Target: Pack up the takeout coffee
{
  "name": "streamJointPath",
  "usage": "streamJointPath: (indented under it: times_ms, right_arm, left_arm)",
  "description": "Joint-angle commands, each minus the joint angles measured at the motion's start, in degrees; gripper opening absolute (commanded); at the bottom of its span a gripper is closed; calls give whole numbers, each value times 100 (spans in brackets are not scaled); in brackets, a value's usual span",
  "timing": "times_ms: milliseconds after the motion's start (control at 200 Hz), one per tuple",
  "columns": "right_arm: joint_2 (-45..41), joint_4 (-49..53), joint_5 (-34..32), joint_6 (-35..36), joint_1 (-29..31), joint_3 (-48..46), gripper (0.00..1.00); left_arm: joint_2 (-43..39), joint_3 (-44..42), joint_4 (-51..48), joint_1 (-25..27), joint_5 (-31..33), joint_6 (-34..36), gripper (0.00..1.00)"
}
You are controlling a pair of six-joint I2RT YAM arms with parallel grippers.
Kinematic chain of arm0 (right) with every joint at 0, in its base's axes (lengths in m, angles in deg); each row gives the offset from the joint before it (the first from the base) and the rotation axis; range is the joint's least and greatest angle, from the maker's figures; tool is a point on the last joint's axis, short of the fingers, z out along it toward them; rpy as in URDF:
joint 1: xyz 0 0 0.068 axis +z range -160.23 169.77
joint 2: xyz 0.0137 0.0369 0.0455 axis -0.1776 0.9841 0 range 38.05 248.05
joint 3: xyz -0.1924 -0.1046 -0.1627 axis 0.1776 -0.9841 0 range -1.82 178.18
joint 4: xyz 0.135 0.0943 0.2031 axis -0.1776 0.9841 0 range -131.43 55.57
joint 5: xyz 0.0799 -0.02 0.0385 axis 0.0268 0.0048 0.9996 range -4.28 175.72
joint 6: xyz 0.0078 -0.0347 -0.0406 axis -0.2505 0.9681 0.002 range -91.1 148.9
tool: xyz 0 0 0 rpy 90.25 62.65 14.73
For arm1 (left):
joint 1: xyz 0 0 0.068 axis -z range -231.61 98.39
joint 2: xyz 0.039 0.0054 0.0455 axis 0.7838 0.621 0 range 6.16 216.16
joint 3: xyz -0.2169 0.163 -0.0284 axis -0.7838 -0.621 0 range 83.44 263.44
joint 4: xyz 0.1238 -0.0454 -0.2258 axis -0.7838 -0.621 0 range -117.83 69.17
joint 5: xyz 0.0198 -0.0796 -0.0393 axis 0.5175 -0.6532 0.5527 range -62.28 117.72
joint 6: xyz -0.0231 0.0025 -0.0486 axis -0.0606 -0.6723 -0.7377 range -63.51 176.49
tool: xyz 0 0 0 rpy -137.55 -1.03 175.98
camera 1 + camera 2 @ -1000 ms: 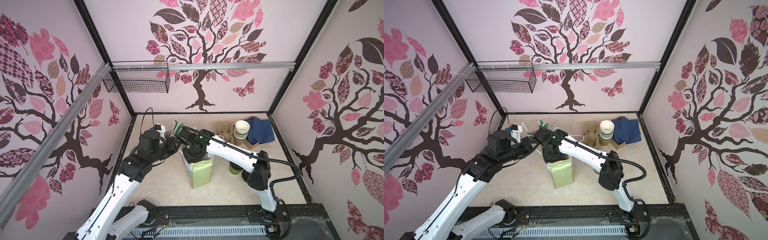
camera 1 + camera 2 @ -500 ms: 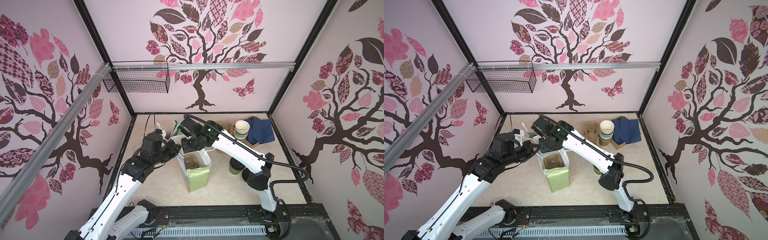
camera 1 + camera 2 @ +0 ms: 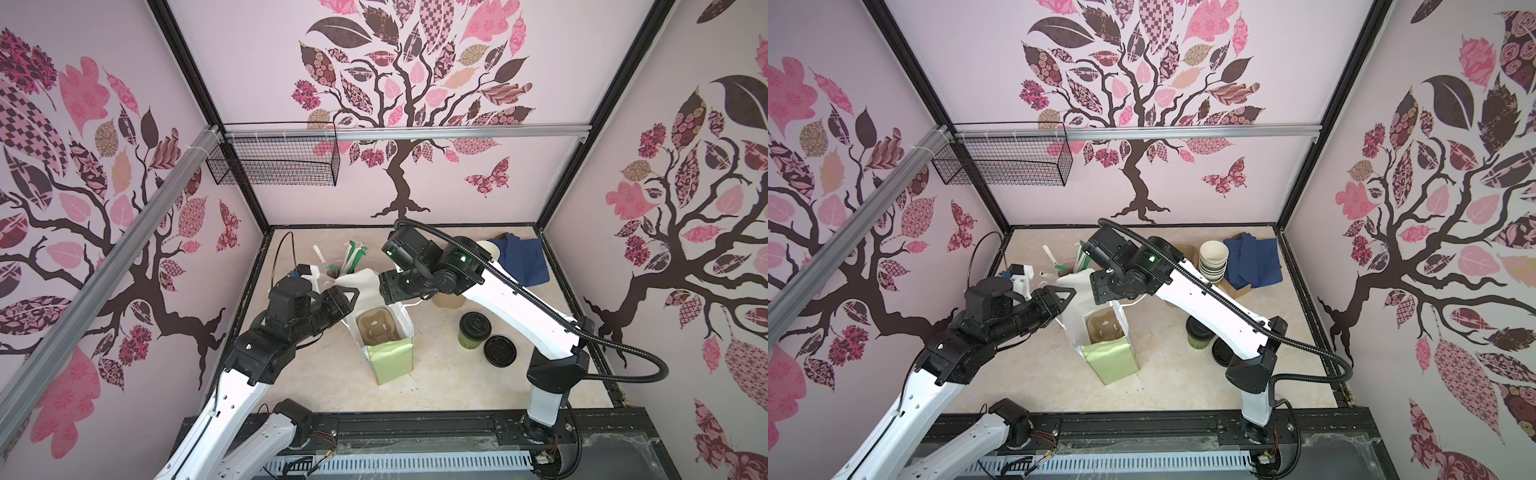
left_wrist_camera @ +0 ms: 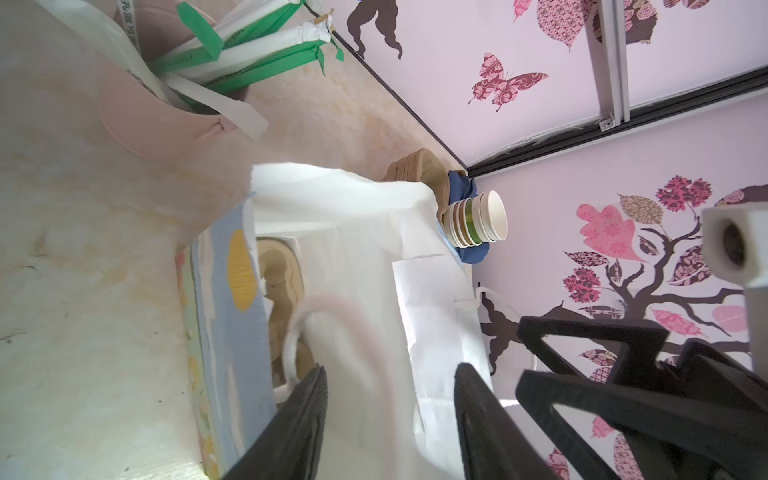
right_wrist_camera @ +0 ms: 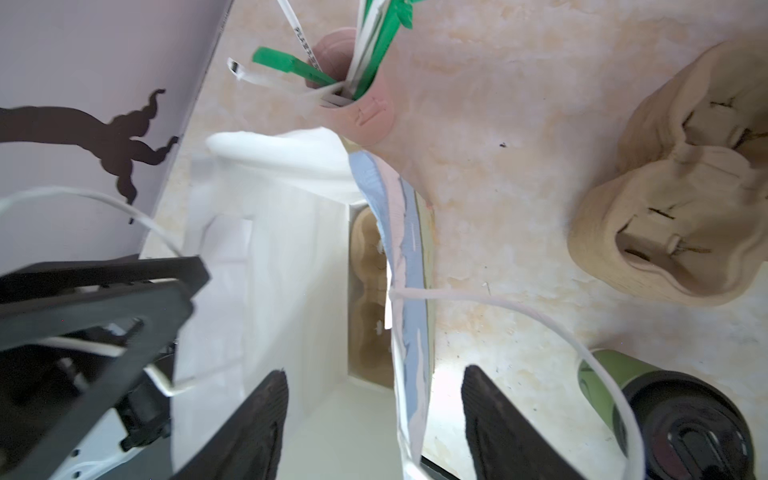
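In both top views the cup (image 3: 473, 332) (image 3: 1197, 340) stands on the surface, at three o'clock from the open bag (image 3: 388, 357). It is not packed yet. A tray (image 3: 376, 326) already lies inside the bag.

Left wrist view: the left jaws are apart, with bag paper between them.

Right wrist view: the right jaws are apart too. The cup (image 5: 602, 374) is small, green and upright, with its black lid on.

2 top views look down over the table (image 3: 324, 386); 2 wrist views closely share the bag (image 4: 365, 249).
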Motion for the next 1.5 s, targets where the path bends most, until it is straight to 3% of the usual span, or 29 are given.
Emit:
streamJointPath:
  times_ms: [0,115,230,410,565,725,855,1040,1221,1496]
  right_arm:
    - [-28,202,-121,207,-10,-196,71]
    - [145,104,14,221,-10,-223,70]
    - [335,20,4,198,-18,-239,60]
    - [331,-264,132,144,-51,-587,46]
    - [223,-440,237,61,-149,-809,26]
    - [171,-439,109,-32,-194,-806,14]
    - [89,-430,-16,-114,-203,-802,11]
    - [36,-422,-32,-182,-203,-747,16]
    - [59,-303,-22,-212,-203,-390,40]
    - [-134,-226,-14,-262,-212,515,68]
  left_arm:
    - [133,360,-773,4,461,-30,69]
    - [638,736,-1516,4,592,-11,76]
    - [947,938,-1772,4,583,21,77]
    - [842,985,-1159,4,270,49,69]
    - [551,1034,-356,4,-40,32,70]
    - [458,1273,-801,4,317,104,70]
    - [379,1377,-1382,4,709,55,68]
    - [589,1632,-2169,4,963,73,78]
    - [929,1745,-2014,4,378,233,89]
    - [1088,2026,-2539,4,700,430,88]
